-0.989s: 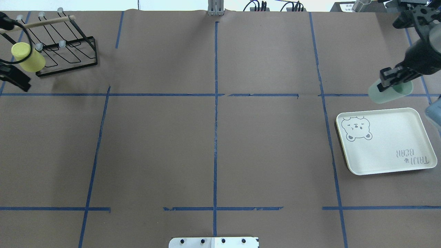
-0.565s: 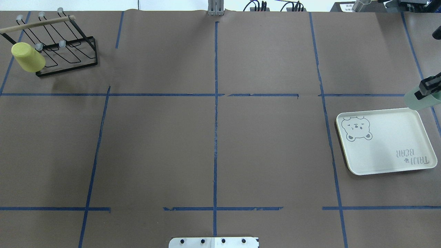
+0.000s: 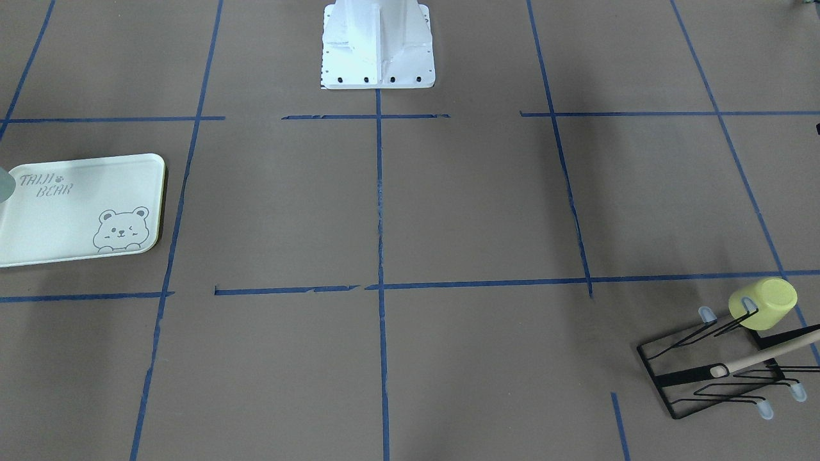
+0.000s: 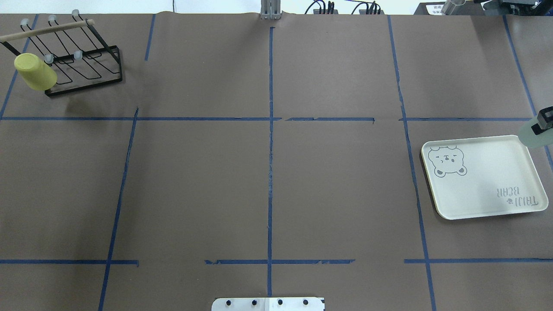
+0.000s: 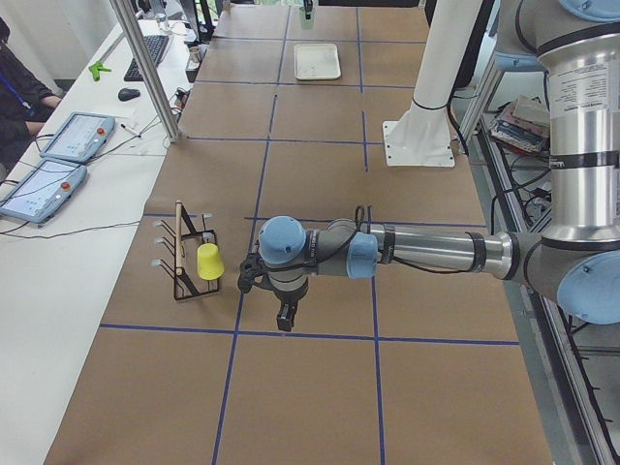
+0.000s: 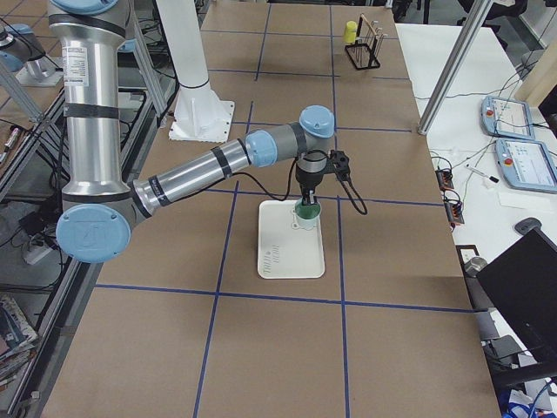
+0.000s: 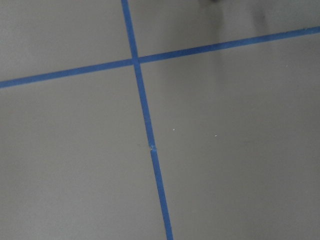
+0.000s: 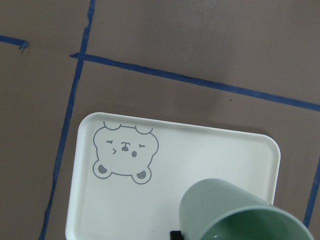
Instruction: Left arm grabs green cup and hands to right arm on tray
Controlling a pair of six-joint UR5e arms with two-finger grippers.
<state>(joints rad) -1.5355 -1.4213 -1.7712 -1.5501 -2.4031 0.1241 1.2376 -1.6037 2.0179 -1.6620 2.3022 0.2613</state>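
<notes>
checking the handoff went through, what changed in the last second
The right gripper, shut on the green cup, carried it toward the overhead view's right edge, to the far right corner of the tray. The left gripper left the overhead view; the left side view shows it over the table near the rack. The tray, rack and yellow cup stayed put.

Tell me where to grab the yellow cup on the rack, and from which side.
Grip the yellow cup across its smooth side wall near the closed bottom. It sits mouth-down, tilted, on a peg of the black rack, so come from above on the open side, away from the wires.
</notes>
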